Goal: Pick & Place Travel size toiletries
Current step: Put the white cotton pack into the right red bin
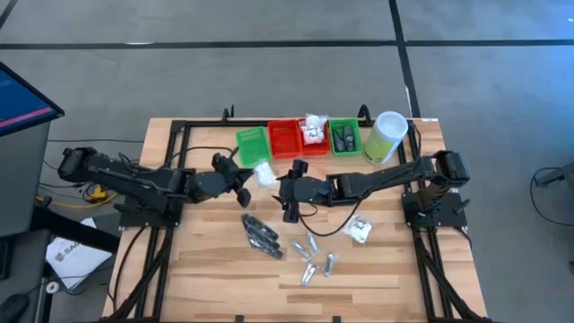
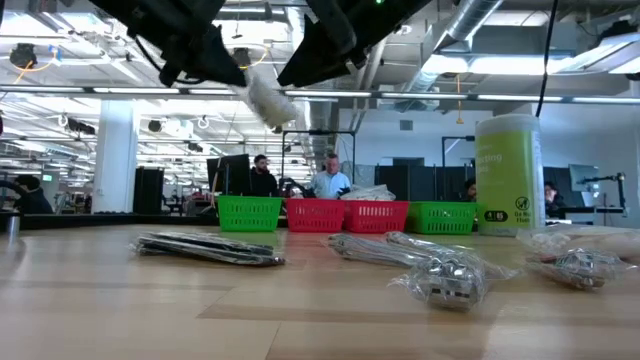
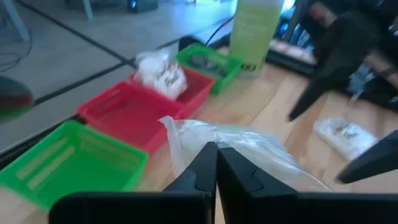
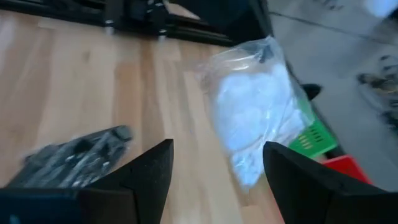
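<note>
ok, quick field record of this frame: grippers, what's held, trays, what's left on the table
left gripper: shut on white packet, held in the air near the trays
right gripper: open, empty, beside that packet
trays: green tray, red tray, red tray with packets, green tray with dark pieces
table: black narrow pieces, silver tubes, second white packet

White packet (image 1: pixel 264 172), 2 green trays (image 1: pixel 252 144), 2 red trays (image 1: pixel 285 137), pale green cylinder (image 1: pixel 386 137) w/ white cap

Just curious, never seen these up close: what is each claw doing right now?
Left gripper: closed on a white soft packet, lifted off the table.
Right gripper: open, holding nothing.
</note>
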